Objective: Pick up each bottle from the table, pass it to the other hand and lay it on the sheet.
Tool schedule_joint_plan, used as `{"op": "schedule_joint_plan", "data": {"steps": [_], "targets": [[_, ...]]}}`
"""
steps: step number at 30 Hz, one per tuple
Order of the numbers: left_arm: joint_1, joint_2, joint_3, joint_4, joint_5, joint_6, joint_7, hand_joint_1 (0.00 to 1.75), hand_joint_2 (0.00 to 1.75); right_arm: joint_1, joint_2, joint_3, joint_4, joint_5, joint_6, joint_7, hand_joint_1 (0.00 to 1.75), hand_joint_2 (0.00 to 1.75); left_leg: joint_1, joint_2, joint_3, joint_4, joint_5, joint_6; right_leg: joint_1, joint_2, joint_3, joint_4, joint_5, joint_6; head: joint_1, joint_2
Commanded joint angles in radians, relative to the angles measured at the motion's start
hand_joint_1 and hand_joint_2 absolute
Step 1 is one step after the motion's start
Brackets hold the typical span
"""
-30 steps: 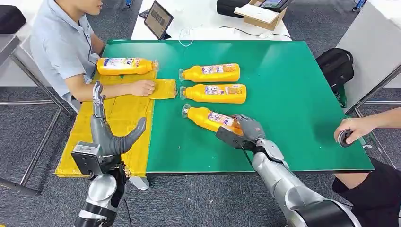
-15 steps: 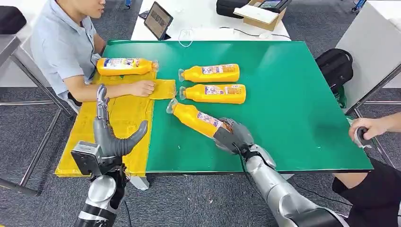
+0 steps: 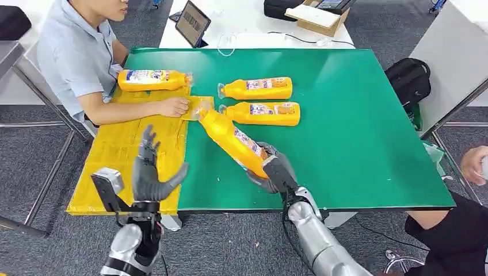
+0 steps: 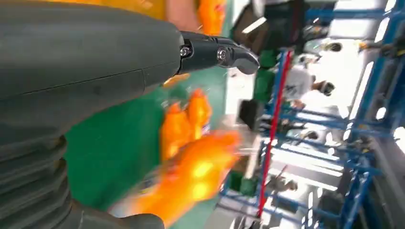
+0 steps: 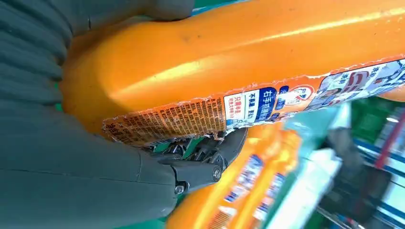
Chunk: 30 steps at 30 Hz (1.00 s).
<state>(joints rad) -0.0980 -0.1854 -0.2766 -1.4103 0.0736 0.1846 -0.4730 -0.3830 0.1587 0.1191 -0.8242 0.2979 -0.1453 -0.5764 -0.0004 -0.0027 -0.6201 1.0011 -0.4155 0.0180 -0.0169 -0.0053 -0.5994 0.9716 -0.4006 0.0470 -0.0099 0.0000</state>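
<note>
My right hand (image 3: pixel 271 171) grips the base of an orange bottle (image 3: pixel 231 140) and holds it off the green table (image 3: pixel 357 126), its clear cap slanting toward the yellow sheet (image 3: pixel 124 155). The right wrist view shows the same orange bottle (image 5: pixel 248 62) close up, with my fingers (image 5: pixel 205 157) wrapped under its label. My left hand (image 3: pixel 151 172) hovers over the sheet's near part, fingers apart, holding nothing. Two more orange bottles (image 3: pixel 257 88) (image 3: pixel 262 112) lie side by side on the table. A third bottle (image 3: pixel 152 80) lies at the far end of the sheet.
A person in a light blue shirt (image 3: pixel 75 54) sits at the table's far left, one hand (image 3: pixel 172 107) resting on the sheet. Another person's hand (image 3: pixel 475 164) is at the right edge. A tablet (image 3: pixel 191 24) and a cardboard box (image 3: pixel 316 17) stand on the white table behind.
My right hand has lifted the nearest bottle off the table and swung it left toward the sheet. My left hand has turned and moved down.
</note>
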Motion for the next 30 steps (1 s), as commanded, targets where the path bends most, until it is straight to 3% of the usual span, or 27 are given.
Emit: {"op": "schedule_joint_plan", "data": {"steps": [1,9,15,20,30], "targets": [[0.015,-0.006,-0.034,0.109,0.016,-0.009,0.003,0.00,1.75,0.075,0.003,0.085,-0.220,-0.036,-0.018,0.000,1.69,1.75,0.000,0.000,0.003,-0.001,-0.001,-0.001,0.000,0.000,0.002,0.000,-0.001,-0.002,0.000,0.000],[0.049,-0.001,-0.054,-0.015,0.075,-0.114,-0.137,0.00,1.75,0.088,0.002,0.227,-0.254,-0.057,-0.022,-0.006,1.69,1.75,0.001,0.002,0.005,0.001,-0.004,-0.002,0.002,0.003,0.004,0.001,-0.003,-0.003,0.000,0.000],[0.022,-0.001,-0.080,0.011,0.137,-0.199,-0.096,0.00,1.75,0.074,0.020,0.340,-0.170,0.018,-0.039,-0.049,1.66,1.75,0.001,0.001,0.005,0.000,-0.002,-0.001,0.001,0.001,0.004,0.000,-0.002,-0.002,0.000,0.000],[0.012,0.000,-0.097,-0.029,0.167,-0.265,-0.134,0.00,1.75,0.047,0.071,0.441,-0.072,0.031,-0.019,-0.088,1.69,1.75,0.001,0.002,0.004,0.000,-0.002,-0.002,0.001,0.002,0.003,0.000,-0.002,-0.002,0.000,0.000],[-0.034,0.009,-0.147,0.064,0.201,-0.314,-0.035,0.00,1.75,0.028,0.072,0.548,-0.067,0.085,-0.074,-0.122,1.75,1.75,0.001,0.001,0.004,0.000,-0.002,-0.001,0.001,0.001,0.004,0.000,-0.002,-0.002,-0.001,0.000]]}}
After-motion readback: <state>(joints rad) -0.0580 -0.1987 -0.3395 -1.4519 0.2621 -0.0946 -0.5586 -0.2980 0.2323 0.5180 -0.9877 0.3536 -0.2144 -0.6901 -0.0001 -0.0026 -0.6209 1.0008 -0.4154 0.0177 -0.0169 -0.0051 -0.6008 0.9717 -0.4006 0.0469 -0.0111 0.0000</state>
